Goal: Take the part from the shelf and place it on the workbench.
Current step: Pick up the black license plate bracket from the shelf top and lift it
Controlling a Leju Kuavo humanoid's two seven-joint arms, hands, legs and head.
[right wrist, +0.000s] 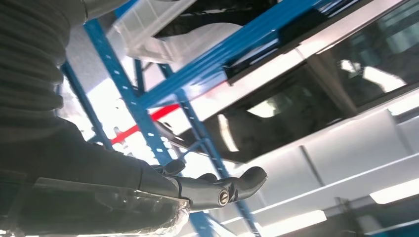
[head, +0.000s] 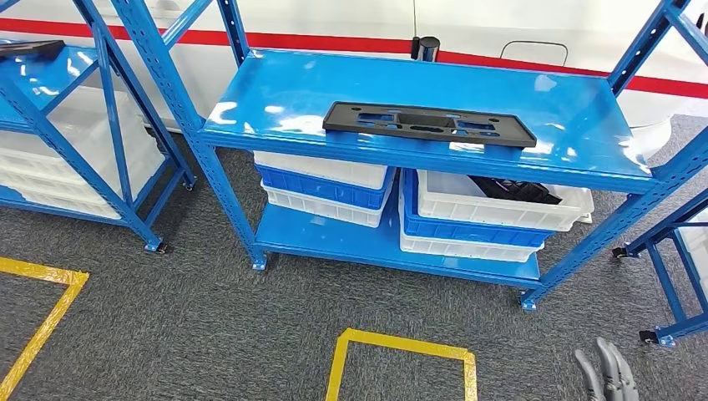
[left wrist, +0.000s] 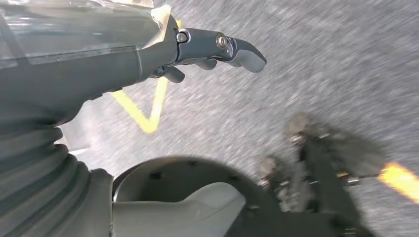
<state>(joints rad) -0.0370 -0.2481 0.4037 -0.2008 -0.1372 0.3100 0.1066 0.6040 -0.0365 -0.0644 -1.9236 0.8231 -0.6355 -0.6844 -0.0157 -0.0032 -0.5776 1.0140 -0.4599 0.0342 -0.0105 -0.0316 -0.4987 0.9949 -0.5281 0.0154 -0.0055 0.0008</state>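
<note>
Head view: blue metal shelf (head: pixel 576 125) straight ahead w/ glossy top deck. The part (head: pixel 429 124), a long flat black plate w/ cut-outs, lies flat on that top deck, nearer the front edge, roughly centred, nothing touching it. Small dark cylinder (head: pixel 429 48) stands upright at the deck's back edge, well apart from the part. Lower level holds stacked white and blue bins (head: pixel 324 188) on the left side and another stack (head: pixel 484 219) on the right; top white bin of the right stack has dark items in it, can't tell what. Second blue rack (head: pixel 50 109) off to the left w/ white bins and a dark flat thing on its top. Grey carpet floor (head: pixel 209 317) w/ yellow tape marks (head: pixel 401 344). Right robot hand (head: pixel 608 372) shows low at the bottom right corner, fingers pointing up, well short of the shelf, holding nothing; in the right wrist view (right wrist: pixel 217 190) its fingers reach out loosely apart and bare, blue rack uprights and a white bin beyond them. Left robot hand (left wrist: pixel 212 52) in the left wrist view hangs over the carpet, fingers partly extended, gripping nothing, yellow tape on the floor beneath; pic blurred.
</note>
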